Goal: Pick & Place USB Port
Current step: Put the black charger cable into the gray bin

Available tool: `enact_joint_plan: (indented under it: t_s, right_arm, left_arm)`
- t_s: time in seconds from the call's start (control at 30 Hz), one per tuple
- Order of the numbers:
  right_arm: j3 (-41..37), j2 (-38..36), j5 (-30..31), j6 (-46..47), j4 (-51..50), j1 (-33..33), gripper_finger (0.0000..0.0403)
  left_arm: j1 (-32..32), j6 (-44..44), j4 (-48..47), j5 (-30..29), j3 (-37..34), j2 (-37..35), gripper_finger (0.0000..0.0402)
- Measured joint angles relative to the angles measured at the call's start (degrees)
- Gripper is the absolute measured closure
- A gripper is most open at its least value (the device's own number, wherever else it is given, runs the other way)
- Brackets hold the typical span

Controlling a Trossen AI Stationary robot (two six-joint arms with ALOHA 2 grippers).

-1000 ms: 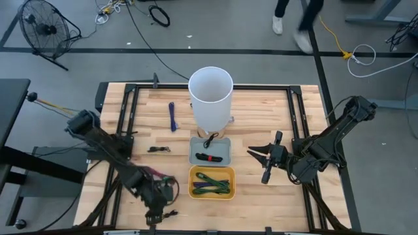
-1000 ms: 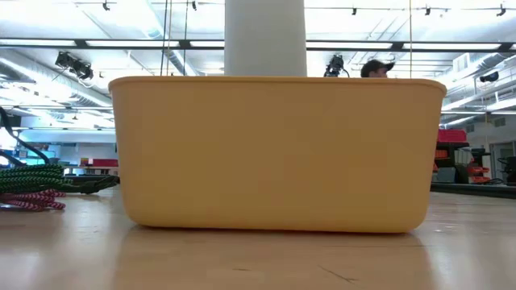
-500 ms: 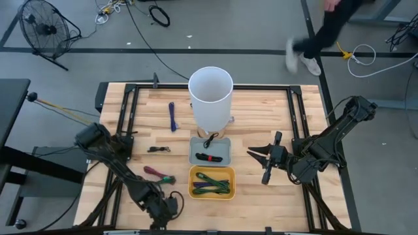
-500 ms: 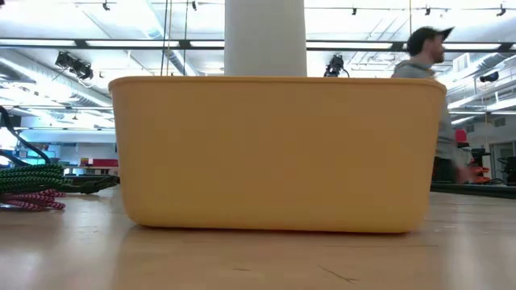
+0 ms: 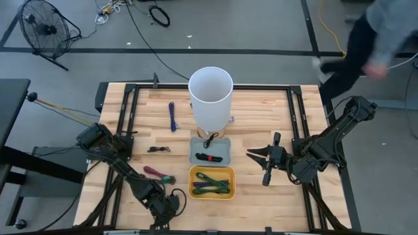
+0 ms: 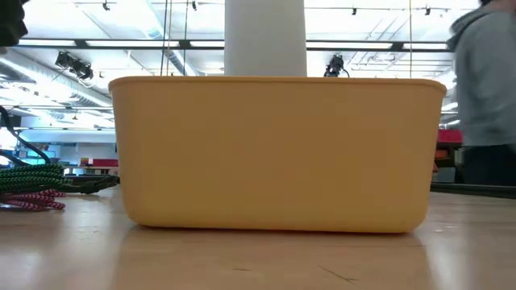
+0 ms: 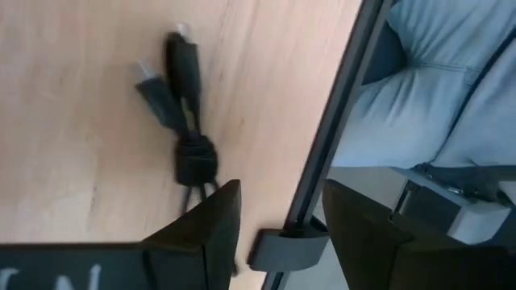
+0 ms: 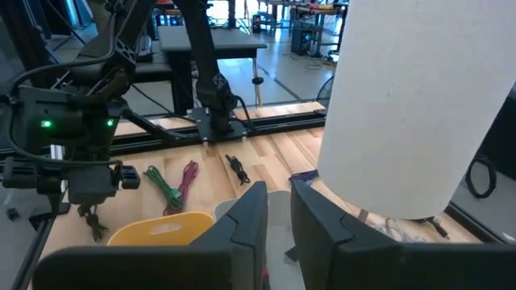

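A short black USB cable [image 7: 181, 121], tied into a bundle with its two plugs pointing away, lies flat near the table's near-left edge [image 5: 175, 196]. My left gripper [image 7: 278, 193] hangs open just above the bundle's tied end and the table's edge rail, touching nothing; in the high view it is at the near edge [image 5: 166, 207]. My right gripper [image 5: 250, 154] waits shut on the right, level with the grey tray [image 5: 196, 151]. The yellow bin [image 5: 211, 172] holds green cords.
A tall white cylinder [image 5: 210, 98] stands behind the grey tray. A blue cord [image 5: 172, 116], a small black cable [image 5: 158, 149] and a red-and-green cord [image 5: 159, 175] lie left of the trays. A person [image 6: 484, 89] passes behind the table's far right corner.
My left gripper has moved toward the table's near edge, uncovering the red-and-green cord, and now stands over the black cable. The person behind the table has walked to the right.
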Motion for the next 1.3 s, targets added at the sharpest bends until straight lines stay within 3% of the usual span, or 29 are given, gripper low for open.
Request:
enact_joint_plan:
  t_s: [0.47, 0.63, 0.83, 0.97, 1.1, 1.3]
  right_arm:
    - [0.0, 0.0, -0.4, 0.0, -0.1, 0.0, 0.0344]
    - [0.0, 0.0, -0.5, 0.0, -0.1, 0.0, 0.0344]
    - [0.0, 0.0, -0.5, 0.0, -0.2, 0.0, 0.0344]
    - [0.0, 0.0, -0.5, 0.2, -0.4, 0.0, 0.0344]
    - [0.0, 0.0, -2.4, 1.6, -1.5, 0.0, 0.0344]
    - [0.0, 0.0, -4.9, 2.0, -1.9, 0.0, 0.0344]
  left_arm:
    - [2.8, 2.2, -2.3, 0.2, 0.0, 0.0, 0.0220]
    - [3.2, 1.9, -2.3, 3.7, 0.0, 0.0, 0.0220]
    - [3.2, 3.7, -3.3, 3.9, 1.8, 0.0, 0.0220]
    - [3.3, 7.9, -9.8, 0.4, 6.9, 0.0, 0.0220]
    - [3.0, 9.1, -19.2, -7.9, 10.5, -0.1, 0.0220]
    - [2.1, 6.1, -21.1, -12.2, 10.6, 0.9, 0.0220]
